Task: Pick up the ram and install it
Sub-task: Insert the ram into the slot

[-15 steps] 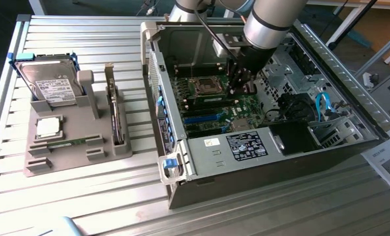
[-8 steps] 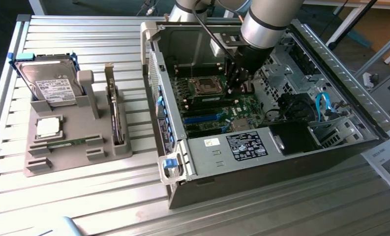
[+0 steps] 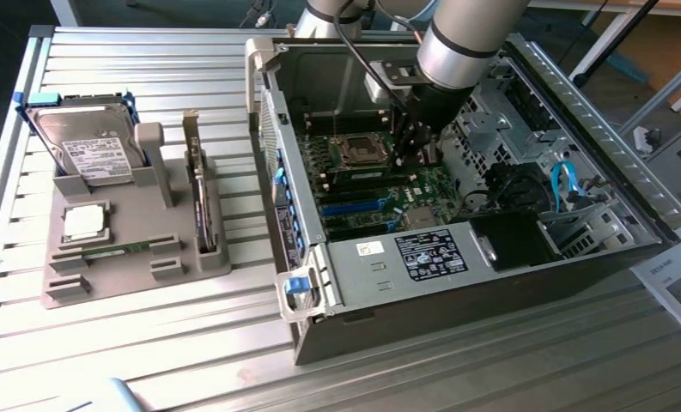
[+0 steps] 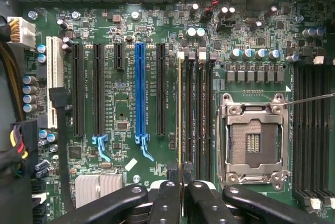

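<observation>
My gripper (image 4: 181, 195) is shut on the ram (image 4: 180, 124), a thin stick seen edge-on as a yellowish line between the two black fingers (image 4: 166, 200). The ram runs along the outermost of the black memory slots (image 4: 196, 114) beside the open processor socket (image 4: 254, 143); whether it is seated in the slot or just above it I cannot tell. In the exterior view the arm reaches down into the open computer case (image 3: 265, 112), and the gripper (image 3: 415, 153) stands close over the green motherboard (image 3: 415, 193), next to the socket (image 3: 360, 150).
On the exterior view's left a grey fixture (image 3: 111, 287) holds a silver hard drive (image 3: 88, 150), a square processor chip (image 3: 85, 221) and a narrow green stick (image 3: 123, 249). Case walls, cables (image 3: 563, 184) and a blue expansion slot (image 4: 140, 88) surround the gripper.
</observation>
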Motion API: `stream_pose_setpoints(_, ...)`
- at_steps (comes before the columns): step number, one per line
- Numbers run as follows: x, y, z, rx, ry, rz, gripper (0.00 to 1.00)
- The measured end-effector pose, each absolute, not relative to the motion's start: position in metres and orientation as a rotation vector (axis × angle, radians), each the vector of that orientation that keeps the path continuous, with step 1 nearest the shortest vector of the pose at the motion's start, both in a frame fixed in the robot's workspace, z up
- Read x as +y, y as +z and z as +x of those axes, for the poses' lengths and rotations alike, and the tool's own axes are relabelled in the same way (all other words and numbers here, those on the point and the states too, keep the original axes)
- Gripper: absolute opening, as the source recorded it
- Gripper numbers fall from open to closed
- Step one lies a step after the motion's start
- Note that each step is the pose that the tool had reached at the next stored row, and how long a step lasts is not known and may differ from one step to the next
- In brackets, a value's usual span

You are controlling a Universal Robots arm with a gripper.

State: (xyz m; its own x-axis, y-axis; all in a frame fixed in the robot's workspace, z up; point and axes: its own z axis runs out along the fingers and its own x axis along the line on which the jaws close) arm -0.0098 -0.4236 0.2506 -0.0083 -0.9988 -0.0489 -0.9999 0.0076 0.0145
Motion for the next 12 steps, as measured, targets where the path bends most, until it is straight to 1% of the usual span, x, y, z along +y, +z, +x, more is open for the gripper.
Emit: stream_pose_setpoints(12, -0.4214, 0.2494, -0.0099, 2.212, 0.070, -2.195, 0.12)
